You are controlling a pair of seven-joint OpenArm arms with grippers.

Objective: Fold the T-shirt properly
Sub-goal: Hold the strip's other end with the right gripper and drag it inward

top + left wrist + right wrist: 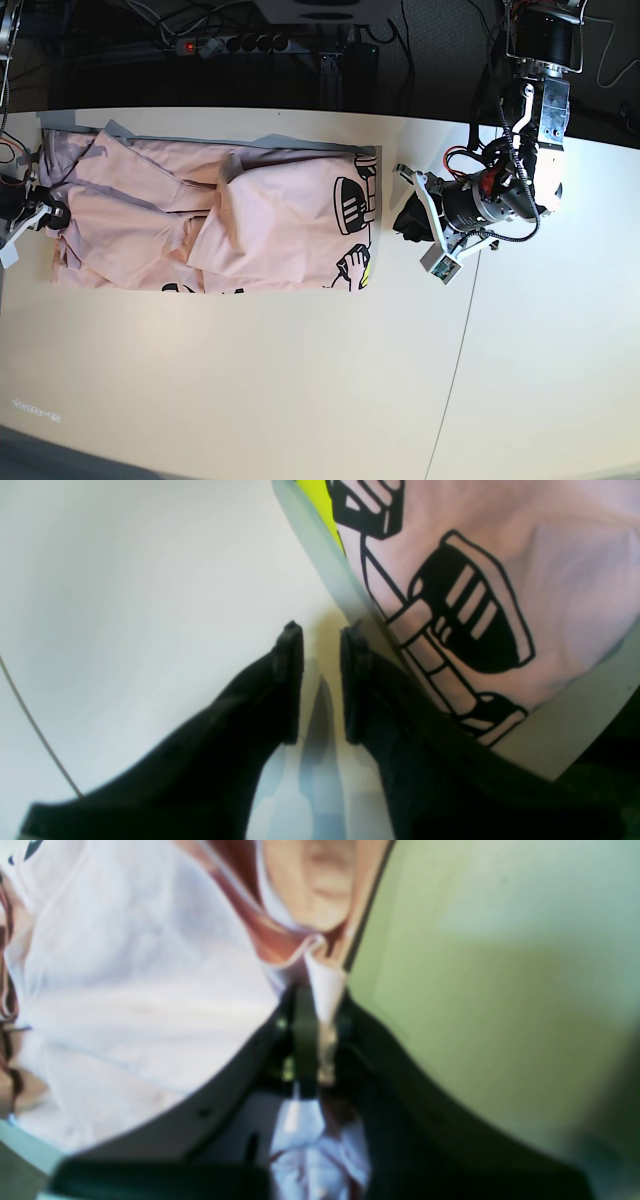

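Right gripper at the far edge of the T-shirt, jaws pressed together on a pinch of pale pink cloth; a small peak of fabric stands up just past the fingertips, more of it bunched below the jaws toward the wrist. The shirt fans away from that grip in loose folds across the table, lying crumpled and partly doubled over itself. Left gripper sits just off the shirt's opposite, printed edge, jaws apart with a narrow gap, nothing between them, over bare table. The black graphic print lies immediately beside the nearer finger; a strip of neon yellow shows beyond it at the hem.
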